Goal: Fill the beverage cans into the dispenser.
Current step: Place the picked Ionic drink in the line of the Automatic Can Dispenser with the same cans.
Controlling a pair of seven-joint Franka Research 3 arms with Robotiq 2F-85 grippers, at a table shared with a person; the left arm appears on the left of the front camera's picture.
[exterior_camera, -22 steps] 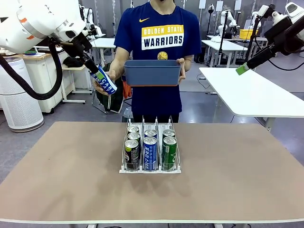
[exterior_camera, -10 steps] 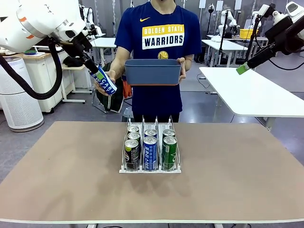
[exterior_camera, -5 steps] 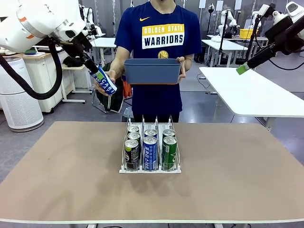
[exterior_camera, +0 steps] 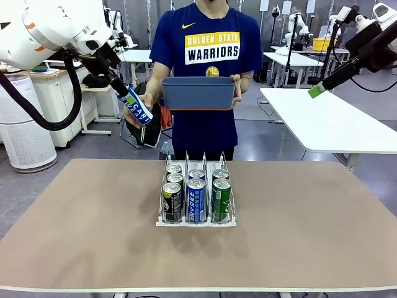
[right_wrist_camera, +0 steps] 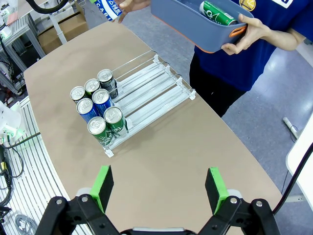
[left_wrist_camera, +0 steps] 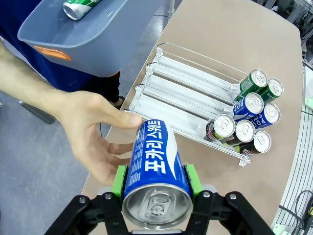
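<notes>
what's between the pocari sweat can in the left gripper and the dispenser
Only the person's hand, cupped beside the Pocari Sweat can in the left gripper. Otherwise nothing visible blocks the way to the dispenser, whose far lane ends are free.

The Pocari can (left_wrist_camera: 154, 166) was blue with white letters, the bin (exterior_camera: 199, 94) blue-grey with orange grips, the table (exterior_camera: 80, 217) brown.
</notes>
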